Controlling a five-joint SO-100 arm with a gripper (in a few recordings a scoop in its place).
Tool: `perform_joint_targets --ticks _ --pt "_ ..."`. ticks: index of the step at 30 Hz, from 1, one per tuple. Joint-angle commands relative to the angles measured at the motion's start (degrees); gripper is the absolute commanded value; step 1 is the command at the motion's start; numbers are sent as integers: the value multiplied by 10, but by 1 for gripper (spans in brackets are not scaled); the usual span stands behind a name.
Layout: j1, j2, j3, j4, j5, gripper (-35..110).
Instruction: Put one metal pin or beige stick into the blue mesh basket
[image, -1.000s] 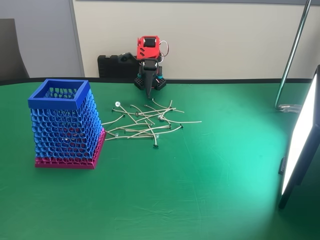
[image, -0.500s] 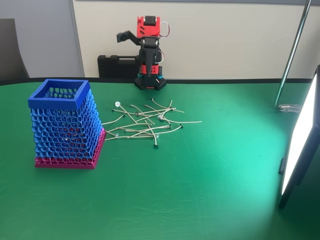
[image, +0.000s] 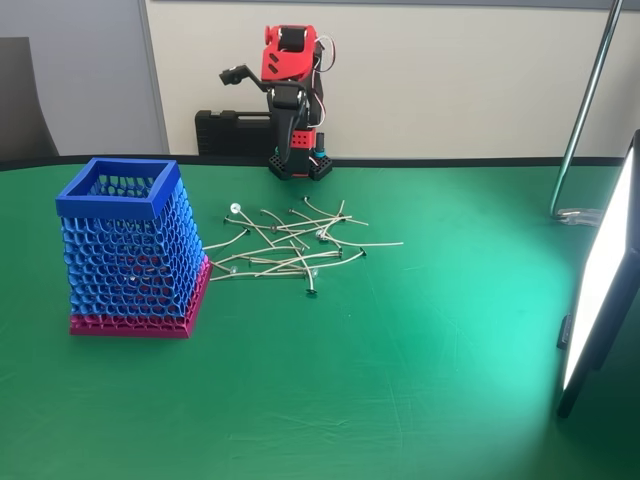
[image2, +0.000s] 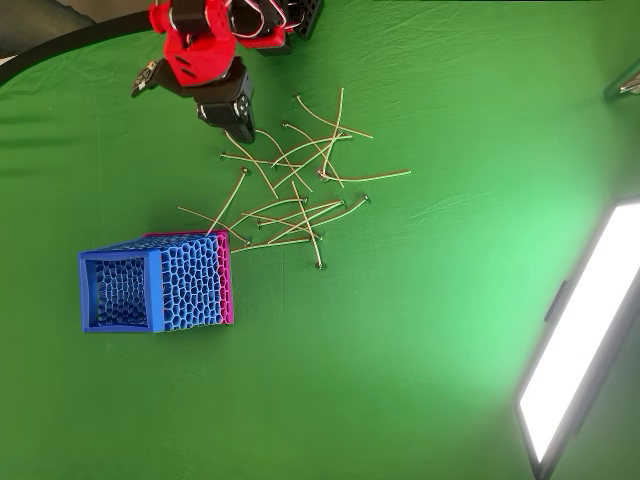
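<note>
The blue mesh basket (image: 130, 250) stands upright on the green table (image: 400, 380); its solid square rim is open at the top and its walls flare to a magenta-pink base. In the overhead view the basket (image2: 155, 290) appears seen from above and to one side, rim toward the left of the picture.

Beside the basket, on the side facing the arm's base, lies a loose scatter of thin, slightly curved beige sticks (image: 295, 245), crossing one another flat on the cloth. The nearest stick ends reach close to the pink base; whether they touch it cannot be told. In the overhead view the scatter (image2: 295, 190) spreads from just right of the basket toward the arm.

The red and black arm (image: 290, 110) rises behind the scatter, farther from the basket than the sticks are. In the overhead view the gripper (image2: 240, 128) points down at the far edge of the scatter, above the sticks. Its dark fingers taper to a single point, so whether the jaws are parted or closed cannot be told, and nothing is seen between them.

A black case (image: 232, 132) lies behind the arm's base against the wall.
</note>
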Motion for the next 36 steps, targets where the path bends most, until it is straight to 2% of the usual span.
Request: perform_joint_targets --ticks 1,8,22,36 --pt "-6 -54 -54 -10 -11 1" --pt "3 -158 -142 -7 -62 1" --pt "6 -349 -318 29 -351 1" --pt "-53 -468 -358 71 -588 1"
